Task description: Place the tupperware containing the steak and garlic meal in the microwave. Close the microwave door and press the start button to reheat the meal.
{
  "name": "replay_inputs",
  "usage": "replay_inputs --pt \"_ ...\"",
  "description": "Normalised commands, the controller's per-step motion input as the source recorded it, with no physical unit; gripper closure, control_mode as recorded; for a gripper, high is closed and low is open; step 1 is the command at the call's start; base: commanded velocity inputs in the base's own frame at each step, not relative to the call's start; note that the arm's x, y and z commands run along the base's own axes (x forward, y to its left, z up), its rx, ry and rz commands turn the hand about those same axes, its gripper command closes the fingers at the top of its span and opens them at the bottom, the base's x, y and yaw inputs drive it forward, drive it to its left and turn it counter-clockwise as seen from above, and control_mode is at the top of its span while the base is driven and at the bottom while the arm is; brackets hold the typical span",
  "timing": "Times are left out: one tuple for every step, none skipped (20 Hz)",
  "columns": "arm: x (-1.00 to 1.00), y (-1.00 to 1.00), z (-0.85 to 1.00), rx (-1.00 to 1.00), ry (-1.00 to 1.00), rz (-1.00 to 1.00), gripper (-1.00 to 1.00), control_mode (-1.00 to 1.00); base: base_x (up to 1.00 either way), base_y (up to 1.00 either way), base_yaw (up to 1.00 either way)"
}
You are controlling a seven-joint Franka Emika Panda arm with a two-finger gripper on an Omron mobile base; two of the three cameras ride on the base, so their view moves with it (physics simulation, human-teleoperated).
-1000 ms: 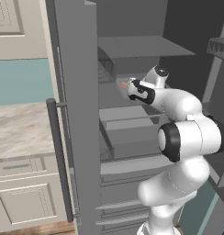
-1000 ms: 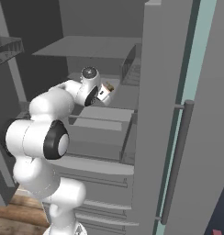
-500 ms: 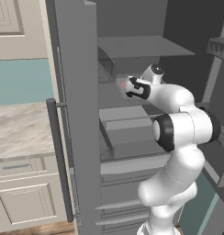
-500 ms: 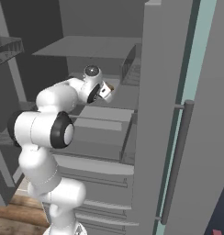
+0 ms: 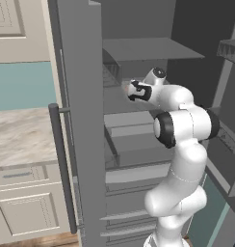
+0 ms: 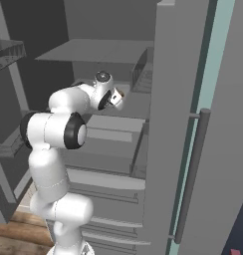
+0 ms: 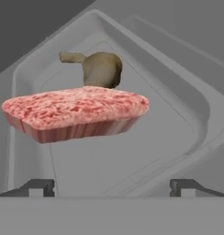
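Inside the open fridge (image 5: 81,144), over a middle shelf (image 6: 136,107), the gripper (image 7: 112,186) is being held wide open and empty, just short of the tupperware (image 7: 178,114). The steak (image 7: 75,112) and a garlic clove (image 7: 98,69) are lying in that tray, between the spread fingertips (image 7: 38,187).

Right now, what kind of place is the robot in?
Most likely a kitchen, at an open fridge. Grey fridge shelves sit behind an open door with a long handle, a marble-look counter over cabinets stands to the left, and a tray holds a steak.
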Motion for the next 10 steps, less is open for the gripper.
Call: replay_inputs --pt "0.43 0.04 -0.21 0.00 0.04 -0.01 -1.00 -1.00 0.00 0.00 0.00" --pt "0.43 0.06 -0.22 0.00 0.04 -0.02 -1.00 -1.00 0.00 0.00 0.00" --pt "0.41 0.07 -0.22 0.00 0.05 -0.03 -1.00 -1.00 0.00 0.00 0.00" --pt "0.39 0.07 -0.23 0.00 0.05 -0.03 -1.00 -1.00 0.00 0.00 0.00" --pt "0.38 0.06 -0.22 0.00 0.05 -0.03 -1.00 -1.00 0.00 0.00 0.00" --pt "0.35 0.05 -0.23 0.00 0.05 -0.03 -1.00 -1.00 0.00 0.00 0.00" --pt "0.31 0.05 -0.23 0.00 0.05 -0.04 -1.00 -1.00 0.00 0.00 0.00" --pt "0.26 0.04 -0.25 0.00 0.05 -0.05 -1.00 -1.00 0.00 0.00 0.00" --pt "0.20 0.04 -0.27 0.00 0.05 -0.06 -1.00 -1.00 0.00 0.00 0.00" --pt "0.13 0.03 -0.31 0.00 0.04 -0.07 -1.00 -1.00 0.00 0.00 0.00"
